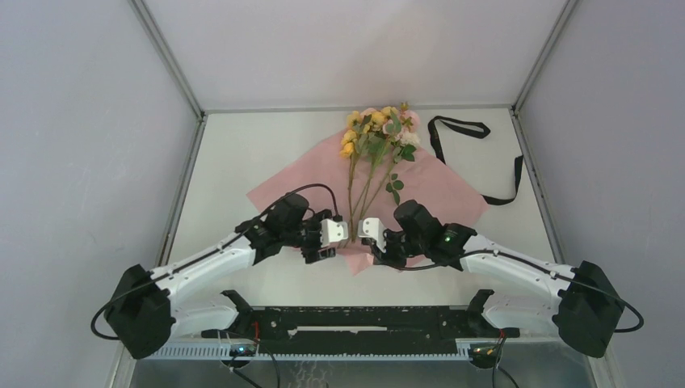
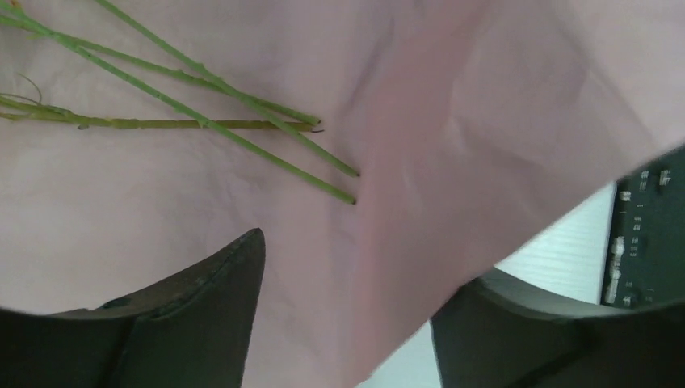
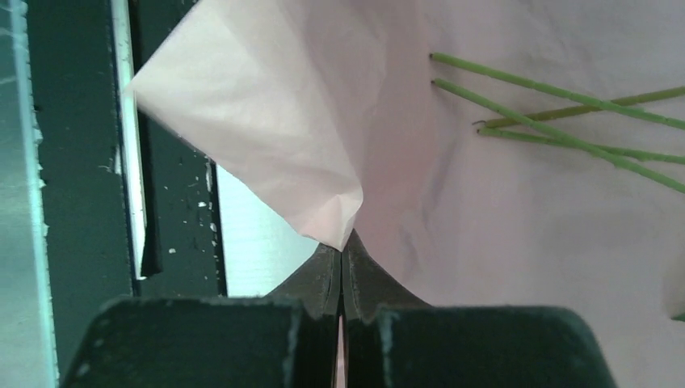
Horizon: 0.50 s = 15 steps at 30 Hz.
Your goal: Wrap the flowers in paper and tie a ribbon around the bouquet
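The paper [image 1: 444, 194] lies mid-frame on the worktop [image 1: 234, 162]. The flowers [image 1: 378, 133] lie on it, blooms toward the top and stems running down. The ribbon [image 1: 462, 122] lies on the worktop at upper right, beside the paper. At the paper's lower corner, the left arm's fingers [image 2: 194, 315] sit left of the stem ends and the right arm's fingers [image 3: 319, 279] sit right of them.

Thin, matt, faintly creased pink paper [image 2: 452, 105] under smooth green stems [image 2: 161, 124]

One flower bunch [image 1: 380, 133], one paper sheet [image 1: 440, 190], one ribbon [image 1: 518, 174], two arms [image 1: 206, 263] [image 1: 517, 271]
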Motion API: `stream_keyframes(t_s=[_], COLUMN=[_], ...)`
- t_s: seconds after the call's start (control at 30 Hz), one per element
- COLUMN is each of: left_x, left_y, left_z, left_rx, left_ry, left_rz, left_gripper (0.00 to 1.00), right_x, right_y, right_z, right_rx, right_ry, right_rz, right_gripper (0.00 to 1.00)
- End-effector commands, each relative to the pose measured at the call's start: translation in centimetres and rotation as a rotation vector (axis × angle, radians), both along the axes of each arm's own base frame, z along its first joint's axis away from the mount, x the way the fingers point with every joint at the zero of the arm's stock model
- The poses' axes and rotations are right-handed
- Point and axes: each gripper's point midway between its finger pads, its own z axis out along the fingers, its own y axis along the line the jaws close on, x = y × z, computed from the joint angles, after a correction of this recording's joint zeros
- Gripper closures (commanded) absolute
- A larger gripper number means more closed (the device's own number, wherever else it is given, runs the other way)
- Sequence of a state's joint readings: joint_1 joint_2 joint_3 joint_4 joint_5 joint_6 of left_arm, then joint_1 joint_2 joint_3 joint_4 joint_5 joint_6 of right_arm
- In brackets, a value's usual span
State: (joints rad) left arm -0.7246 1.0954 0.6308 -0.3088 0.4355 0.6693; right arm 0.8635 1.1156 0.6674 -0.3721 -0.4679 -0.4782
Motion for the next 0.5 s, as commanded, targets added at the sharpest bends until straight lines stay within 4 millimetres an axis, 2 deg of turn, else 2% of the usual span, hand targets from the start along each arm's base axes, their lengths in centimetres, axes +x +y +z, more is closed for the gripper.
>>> stream_keyframes(t_s=[0.0,0.03,0.07,0.1,0.2,0.23,0.3,0.4,0.43,0.47], left_x=[2.4,2.1,1.7,1.6,2.3,2.6,3.1,3.0,2.7,2.4], left_y=[-2.1,-2.1,-2.2,-2.2,-1.7,-1.6,-1.3,-0.9,-0.9,-0.8], left_z=[1.9,1.7,1.7,1.6,1.8,1.8,1.6,0.8,0.6,0.5], left_rx=[-0.036,-0.023,-0.012,-0.001,0.008,0.008,0.008,0.035,0.04,0.048], left_ry=[0.015,0.052,0.085,0.113,0.155,0.164,0.178,0.181,0.189,0.197], left_rz=[0.063,0.058,0.05,0.056,0.123,0.14,0.161,0.144,0.134,0.123], left_gripper=[0.48,0.59,0.78,0.97,1.0,1.0,1.0,1.0,1.0,1.0], right_x=[0.3,0.4,0.6,1.1,2.3,3.1,4.4,5.8,6.5,7.8], right_y=[1.9,2.0,1.9,1.9,1.6,1.3,0.5,-1.5,-2.2,-2.9], right_z=[2.9,3.1,3.3,3.7,6.0,6.9,9.1,12.2,12.0,11.1], right_rx=[0.125,0.134,0.143,0.154,0.233,0.264,0.345,0.499,0.519,0.51], right_ry=[0.017,0.026,0.031,0.041,0.131,0.173,0.334,0.637,0.691,0.702], right_rz=[0.027,0.02,0.007,-0.02,-0.103,-0.162,-0.308,-0.459,-0.535,-0.653], right_gripper=[1.0,1.0,0.98,0.89,0.51,0.42,0.4,0.44,0.48,0.54])
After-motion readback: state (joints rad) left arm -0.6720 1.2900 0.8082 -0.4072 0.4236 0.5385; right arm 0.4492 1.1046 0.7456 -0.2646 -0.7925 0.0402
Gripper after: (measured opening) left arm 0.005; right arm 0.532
